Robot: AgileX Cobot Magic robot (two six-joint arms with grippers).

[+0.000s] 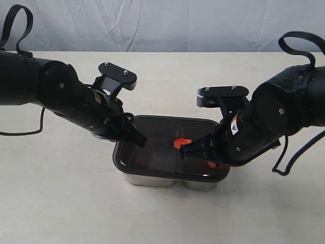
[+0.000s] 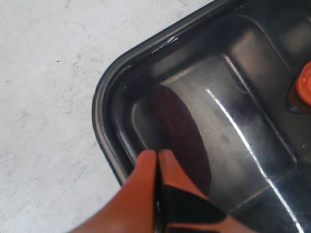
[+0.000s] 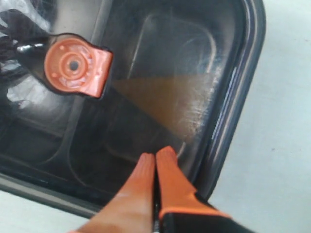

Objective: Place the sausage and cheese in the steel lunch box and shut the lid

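**Steel lunch box**: a shiny rectangular tray with rounded corners. Its front wall is notched where the two compartments part. It stands on the table, directly below both grippers, and is covered.

**Lid**: dark, smoky and see-through, with rounded corners and a raised rim. It lies flat on the box.

**Valve**: orange, a round disc with a square tab. It sits at the lid's centre, between the two grippers and nearer the right one.

**Left gripper**: orange fingers clenched together, grasping nothing. The tips are at the lid's surface, just inside one corner.

**Sausage**: a dull red oval seen through the lid. It lies in the compartment just ahead of the left fingertips.

**Right gripper**: orange fingers pressed together with nothing between them. The tips are at the lid, near its rim.

**Cheese**: a brownish-yellow wedge seen through the lid. It lies in the compartment just beyond the right fingertips, its point towards the valve.

**Sticker**: small and white, on the right arm behind the gripper. Its print is too small to read.

**Table**: pale cream, reaching well beyond both arms.

**Backdrop**: creased whitish cloth, farthest back.
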